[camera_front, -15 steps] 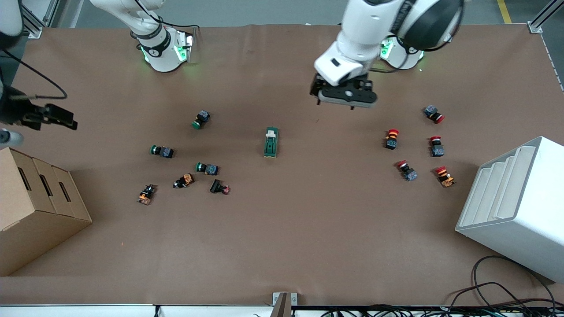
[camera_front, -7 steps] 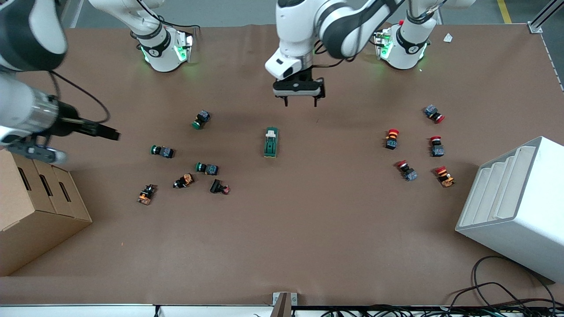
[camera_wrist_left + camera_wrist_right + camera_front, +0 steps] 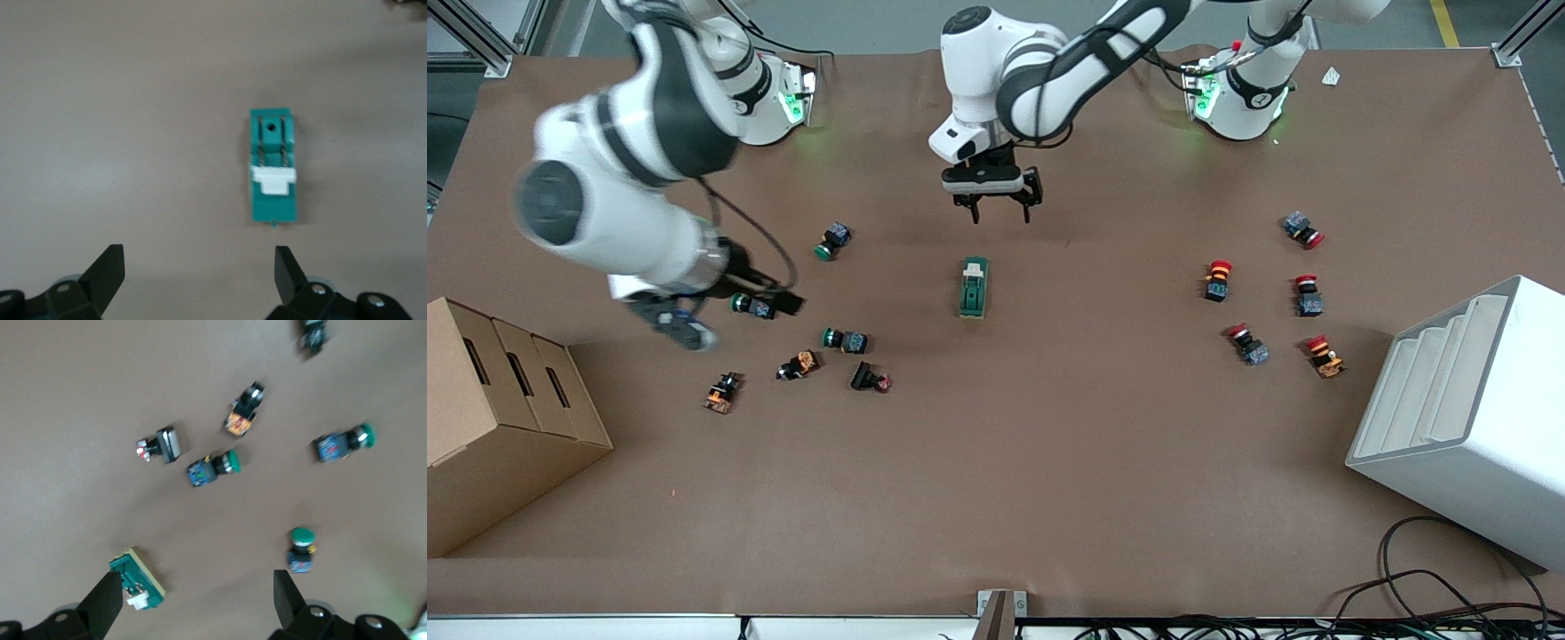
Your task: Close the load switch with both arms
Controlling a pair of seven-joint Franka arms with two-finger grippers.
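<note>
The load switch point(image 3: 974, 286) is a dark-green block with a white lever at the end toward the robots' bases. It lies flat at mid-table. My left gripper point(image 3: 1002, 216) hangs open and empty above the table, just on the bases' side of the switch. The left wrist view shows the switch point(image 3: 273, 167) ahead of the open fingers point(image 3: 107, 273). My right gripper point(image 3: 778, 302) is open and empty over a green push button point(image 3: 749, 305). The right wrist view shows the switch point(image 3: 137, 589) by one finger point(image 3: 107, 603).
Green, orange and black push buttons point(image 3: 845, 340) lie scattered toward the right arm's end. Several red-capped buttons point(image 3: 1263, 293) lie toward the left arm's end. A cardboard box point(image 3: 507, 409) and a white rack point(image 3: 1467, 418) stand at the table's two ends.
The left gripper has moved toward the right arm's end and come down near the switch. The right arm has swung in from the table's edge to over the green buttons.
</note>
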